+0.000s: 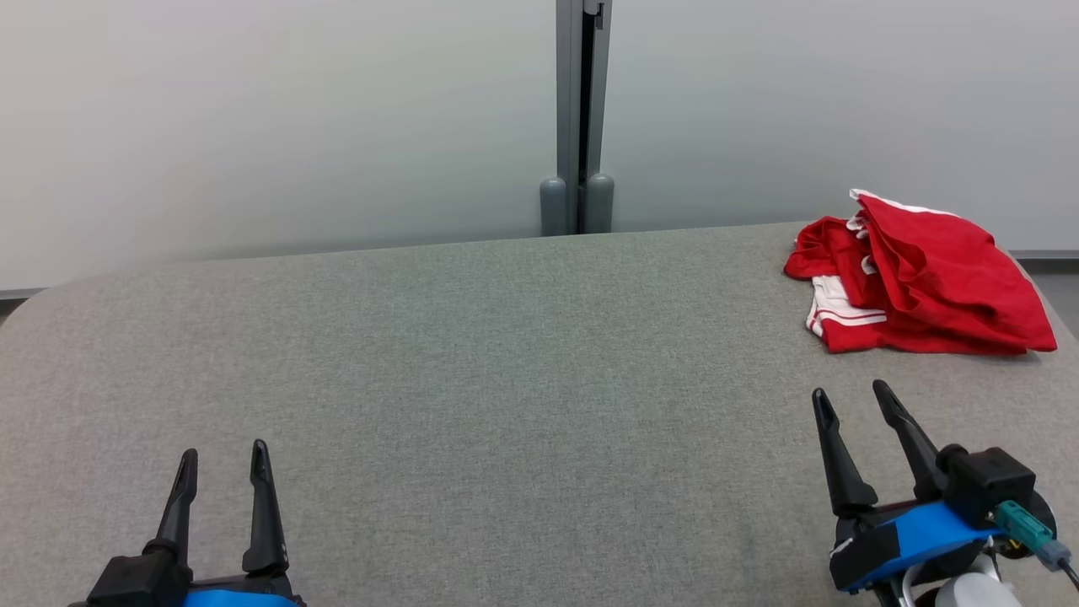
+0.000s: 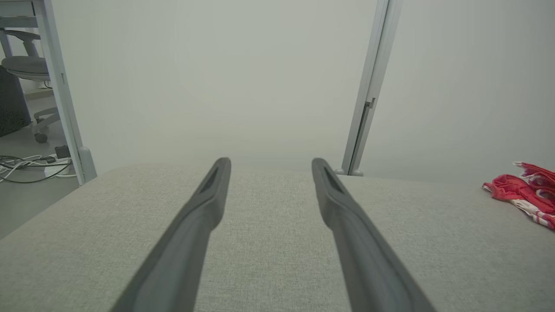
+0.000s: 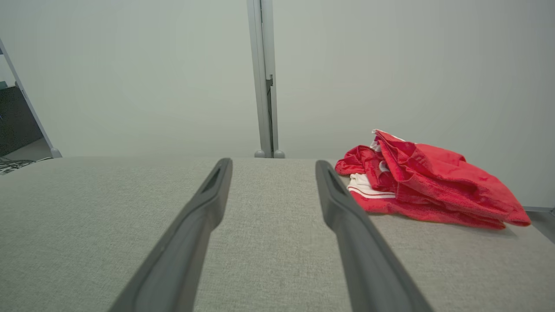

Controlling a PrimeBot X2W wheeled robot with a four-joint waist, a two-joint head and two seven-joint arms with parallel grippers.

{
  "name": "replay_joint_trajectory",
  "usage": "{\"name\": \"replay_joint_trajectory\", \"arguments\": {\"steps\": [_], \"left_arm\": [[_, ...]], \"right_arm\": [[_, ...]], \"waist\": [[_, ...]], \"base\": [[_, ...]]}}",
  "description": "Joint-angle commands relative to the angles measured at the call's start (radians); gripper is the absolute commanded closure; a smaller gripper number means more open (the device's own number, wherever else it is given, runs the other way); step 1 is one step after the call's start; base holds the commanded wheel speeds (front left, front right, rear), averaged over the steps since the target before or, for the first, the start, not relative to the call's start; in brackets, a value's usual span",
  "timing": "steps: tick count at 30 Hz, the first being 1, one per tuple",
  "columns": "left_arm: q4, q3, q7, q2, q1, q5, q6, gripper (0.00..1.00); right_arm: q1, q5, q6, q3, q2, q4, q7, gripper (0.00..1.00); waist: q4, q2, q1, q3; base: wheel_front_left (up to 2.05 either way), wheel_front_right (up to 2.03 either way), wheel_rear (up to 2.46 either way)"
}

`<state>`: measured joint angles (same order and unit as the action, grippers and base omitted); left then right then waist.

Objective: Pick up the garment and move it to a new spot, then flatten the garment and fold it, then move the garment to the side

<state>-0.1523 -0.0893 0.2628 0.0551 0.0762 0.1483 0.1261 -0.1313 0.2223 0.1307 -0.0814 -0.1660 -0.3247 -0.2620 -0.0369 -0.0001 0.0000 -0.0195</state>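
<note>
Garment [image 1: 919, 274] bunched at table [image 1: 506, 379] edge, far right, possibly overhanging; broad surface leftward; both arms' jaws wide.

Lighting: bright, soft, even. Shadows: faint, one thin line under garment [image 3: 438, 186] edge. Wrist views: wall [image 2: 260, 86] hazy, washed pale.

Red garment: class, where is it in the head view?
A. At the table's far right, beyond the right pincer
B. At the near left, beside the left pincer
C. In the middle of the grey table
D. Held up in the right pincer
A: the red garment lies crumpled at the far right of the table, beyond the open right pincer and apart from it.
</note>
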Motion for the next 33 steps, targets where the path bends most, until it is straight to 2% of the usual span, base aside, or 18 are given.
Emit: {"name": "replay_joint_trajectory", "arguments": {"steps": [1,12,33], "left_arm": [[-0.010,-0.005,0.002,0.000,-0.004,-0.009,0.004,0.00],[-0.048,-0.011,0.002,0.004,-0.038,-0.023,0.003,0.00],[-0.082,-0.006,0.002,0.010,-0.059,-0.025,-0.004,0.00]], "right_arm": [[0.026,-0.012,0.000,0.017,0.020,0.013,-0.003,0.00],[0.080,-0.073,0.000,0.102,0.090,0.069,-0.003,0.00],[0.088,-0.111,0.000,0.113,0.114,0.046,-0.003,0.00]], "waist": [[0.002,0.0001,0.0000,-0.003],[0.021,0.0001,0.0000,-0.020],[0.019,0.0001,0.0000,-0.029]], "base": [[0.00,0.00,0.00],[0.00,0.00,0.00],[0.00,0.00,0.00]]}}
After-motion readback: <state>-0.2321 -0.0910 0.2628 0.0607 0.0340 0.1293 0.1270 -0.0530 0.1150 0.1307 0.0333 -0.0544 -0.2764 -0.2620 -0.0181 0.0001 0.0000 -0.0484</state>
